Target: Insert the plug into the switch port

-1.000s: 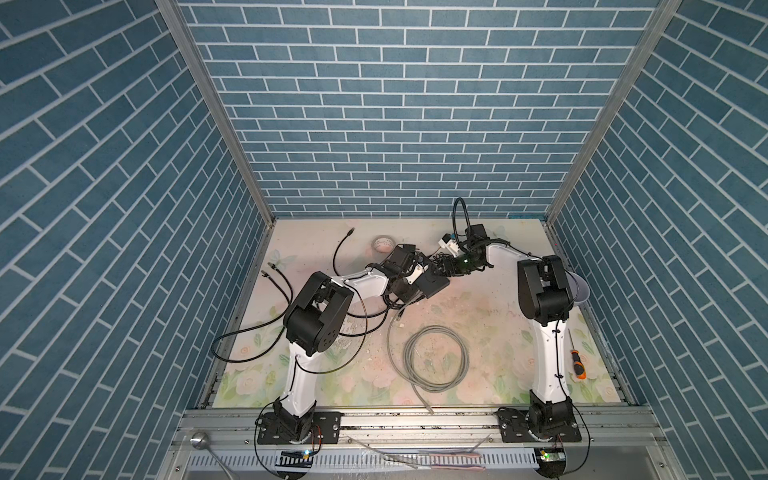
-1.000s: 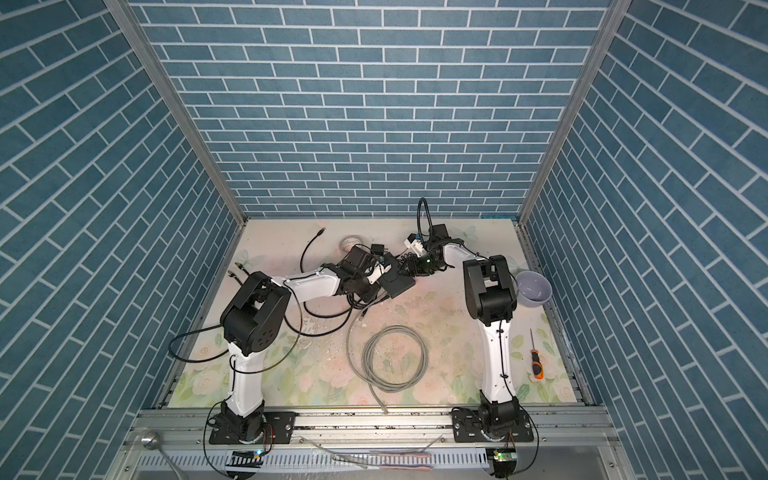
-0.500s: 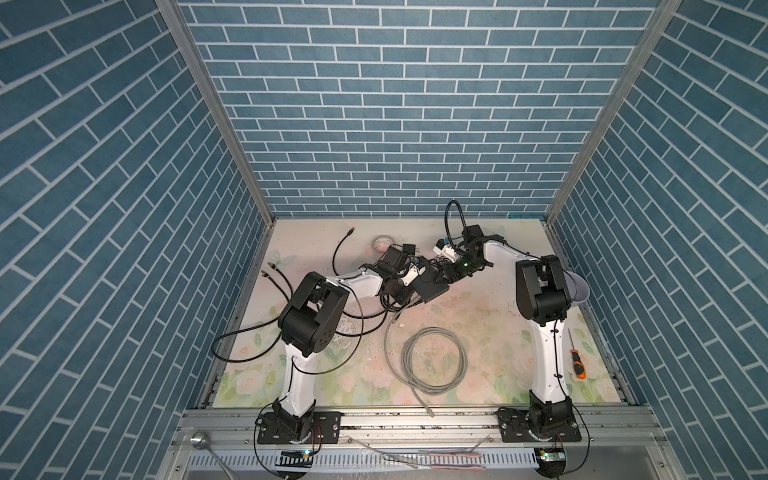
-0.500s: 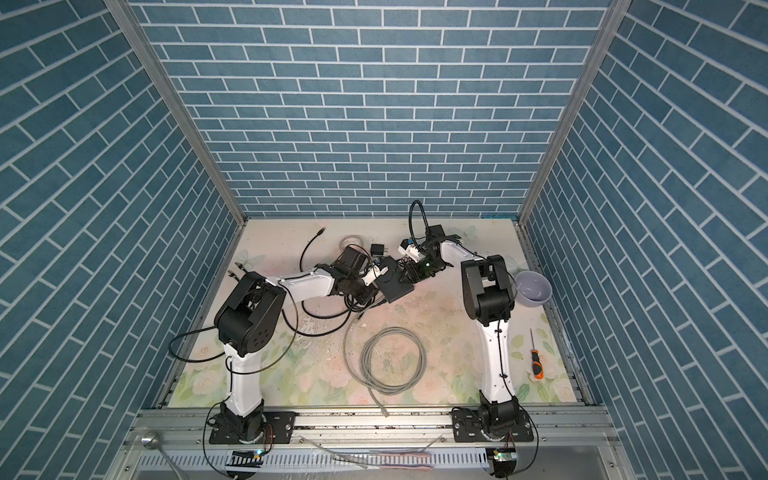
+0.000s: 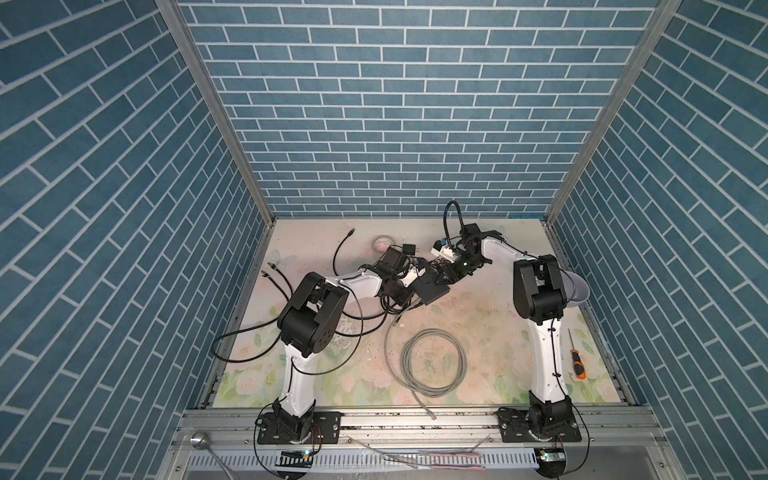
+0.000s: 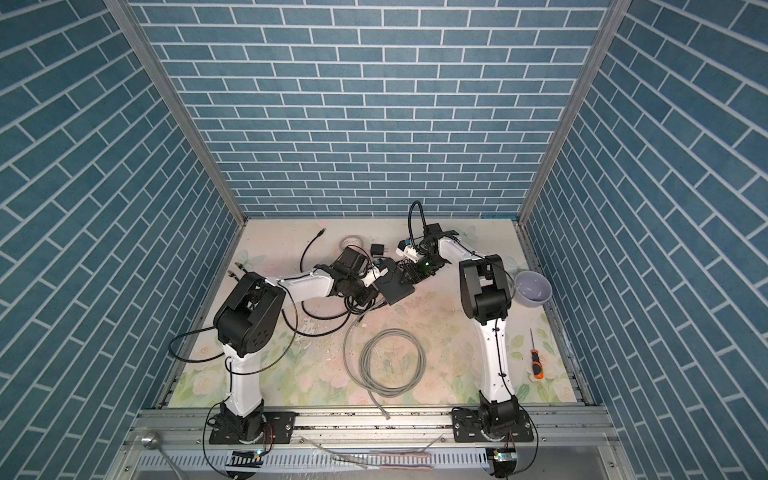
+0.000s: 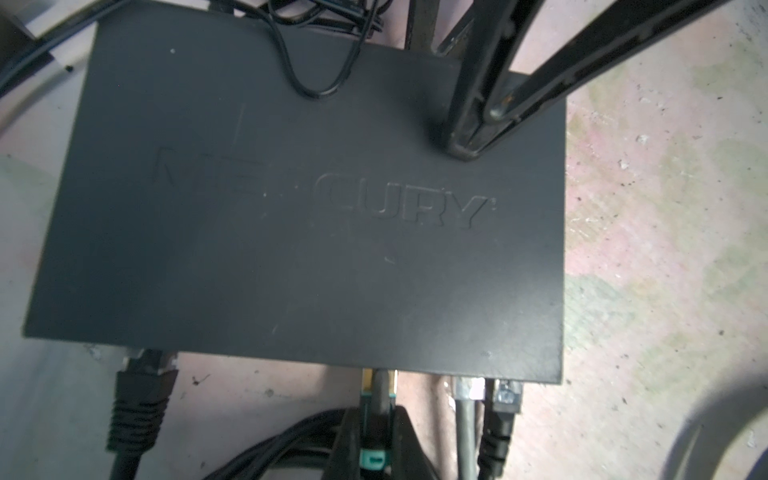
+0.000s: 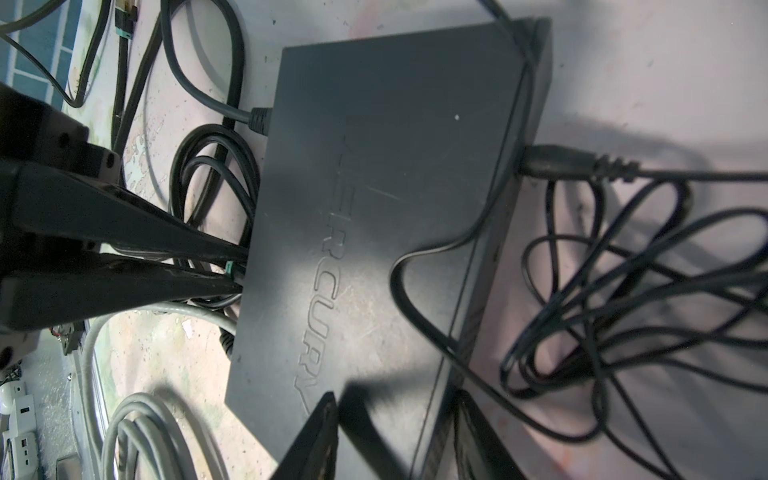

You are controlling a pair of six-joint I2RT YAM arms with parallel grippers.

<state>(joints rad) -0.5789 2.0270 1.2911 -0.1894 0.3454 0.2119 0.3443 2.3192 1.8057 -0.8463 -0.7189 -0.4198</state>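
1. In both top views the flat matte-black rectangular switch is lying towards the back of the floral-printed table, between the two arms. The left gripper is sitting at its near-left edge and the right gripper is hanging over its far end. Both claws are showing too small here to judge.
2. In the same views a coiled grey cable is lying nearer the front, well apart from the switch. An orange-handled screwdriver is lying near the table's right edge.
3. In the left wrist view the left gripper is pinching narrowly on the yellow-bodied plug with a teal clip. The plug's nose is butting against the switch's port edge, and its depth is hidden. A black booted connector and a grey connector are sitting along that same edge. The right gripper's fingers are standing on the top face near one corner.
4. In the right wrist view the right gripper is holding its jaws partly apart and gripping nothing. One finger is lying over the switch's top face and the other is lying beside its side edge. A thin black lead is plugging into that side, and its slack is lying tangled beside the switch.
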